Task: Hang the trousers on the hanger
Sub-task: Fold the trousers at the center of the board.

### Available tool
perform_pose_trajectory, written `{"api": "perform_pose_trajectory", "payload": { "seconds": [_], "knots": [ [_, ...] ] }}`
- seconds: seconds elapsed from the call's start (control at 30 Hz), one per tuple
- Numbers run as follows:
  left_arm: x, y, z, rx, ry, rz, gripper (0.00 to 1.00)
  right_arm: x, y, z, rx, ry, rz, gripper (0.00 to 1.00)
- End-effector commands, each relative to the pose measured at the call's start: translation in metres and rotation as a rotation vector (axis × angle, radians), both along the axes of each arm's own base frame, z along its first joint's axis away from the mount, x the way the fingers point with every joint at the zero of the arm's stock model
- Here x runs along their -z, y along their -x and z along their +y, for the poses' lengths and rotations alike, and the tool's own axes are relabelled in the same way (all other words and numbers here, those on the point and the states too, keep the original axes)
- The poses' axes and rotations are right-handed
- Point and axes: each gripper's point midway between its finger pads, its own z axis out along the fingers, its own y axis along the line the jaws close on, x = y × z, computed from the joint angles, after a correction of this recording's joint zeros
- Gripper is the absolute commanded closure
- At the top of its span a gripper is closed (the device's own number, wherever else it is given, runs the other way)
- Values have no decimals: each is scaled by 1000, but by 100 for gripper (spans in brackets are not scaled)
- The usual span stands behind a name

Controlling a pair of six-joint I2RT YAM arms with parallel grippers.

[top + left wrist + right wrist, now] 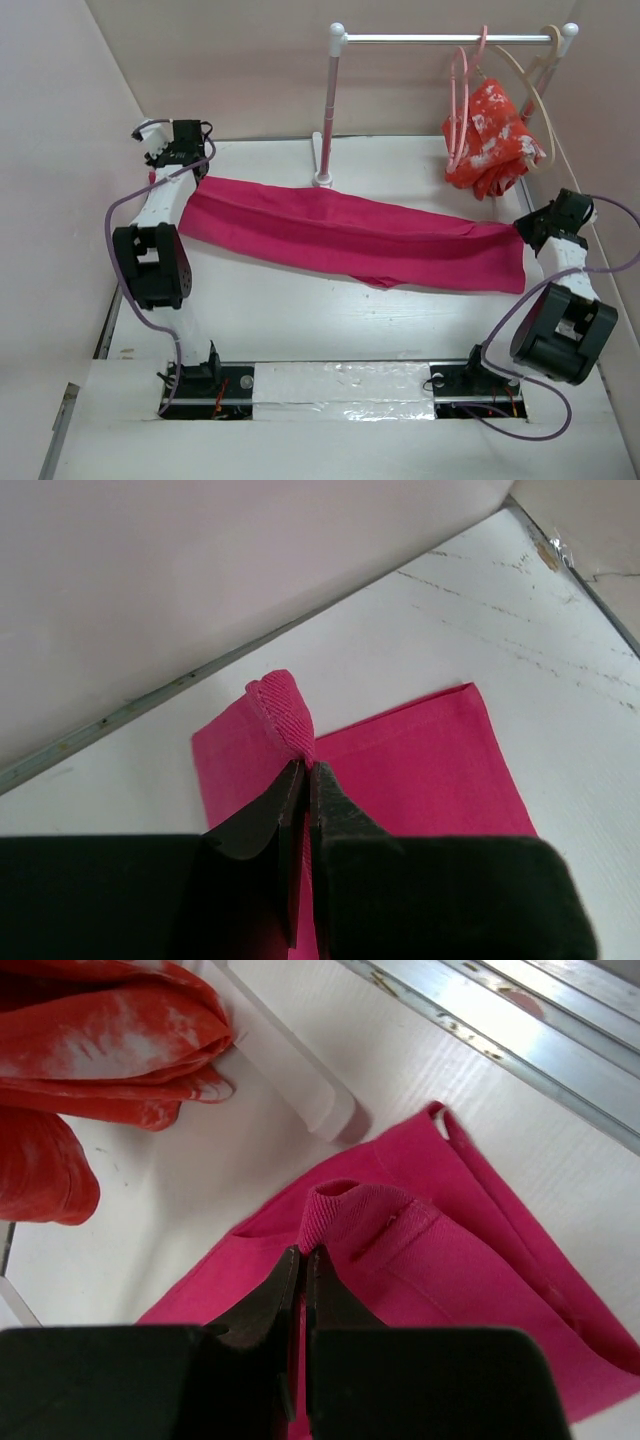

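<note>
While the left claw [305, 772] and right claw [303, 1256] clench pinched end folds, the magenta-pink cloth trousers [350, 235] lie stretched across the white table [300, 320]. Soft and light, they will likely sag mid-span, so end grips suit; the thin light-pink hanger [453, 110] hangs beyond.

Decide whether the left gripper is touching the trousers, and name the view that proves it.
Touching. In the left wrist view the left gripper, jaws shut, pinches a raised fold of the trousers.
</note>
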Motion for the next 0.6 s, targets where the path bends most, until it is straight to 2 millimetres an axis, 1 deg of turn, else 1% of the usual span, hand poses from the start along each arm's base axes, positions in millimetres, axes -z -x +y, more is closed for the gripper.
{"api": "perform_pose_trajectory", "payload": {
  "seconds": [0.0,0.03,0.07,0.1,0.13,0.17,0.2,0.23,0.27,0.3,0.33,0.37,0.4,0.43,0.47,0.5,0.53,0.57],
  "knots": [
    [-23,-30,7,-6,-35,-71,100,-44,-38,-22,41,113,-114,98],
    [-22,-35,7,-3,-36,-69,100,-47,-45,-21,39,118,-121,96],
    [-19,-39,7,2,-37,-63,100,-38,-50,-24,42,109,-103,96],
    [-16,-48,7,2,-35,-64,100,-35,-55,-23,37,105,-98,96],
    [-16,-53,6,5,-34,-69,100,-30,-59,-24,40,99,-89,97],
    [-15,-58,5,14,-24,-74,100,-24,-67,-25,33,94,-75,98],
    [-15,-67,4,21,-21,-88,100,-22,-71,-23,29,98,-70,99],
    [-15,-71,3,26,-17,-97,100,-20,-73,-25,30,96,-65,100],
    [-13,-77,0,42,-2,-105,100,-21,-77,-27,31,100,-72,100],
    [-11,-84,-1,53,6,-119,100,-14,-80,-28,32,96,-59,100],
    [-11,-89,-3,61,13,-126,100,-13,-81,-29,34,92,-57,100],
    [-9,-93,-5,71,22,-126,100,-13,-83,-30,37,91,-58,97],
    [0,-97,-5,71,28,-113,100,-14,-86,-31,37,91,-63,94],
    [-6,-102,-5,74,26,-129,100,-16,-88,-31,33,86,-72,91],
    [-5,-107,-8,95,36,-129,95,-19,-90,-30,27,82,-81,84],
    [0,-113,-11,119,41,-127,88,-23,-92,-29,24,82,-89,80],
    [-2,-119,-14,149,47,-133,71,-28,-91,-28,26,79,-103,73],
    [1,-124,-19,190,60,-118,63,-31,-91,-27,19,79,-115,59]
  ]
}}
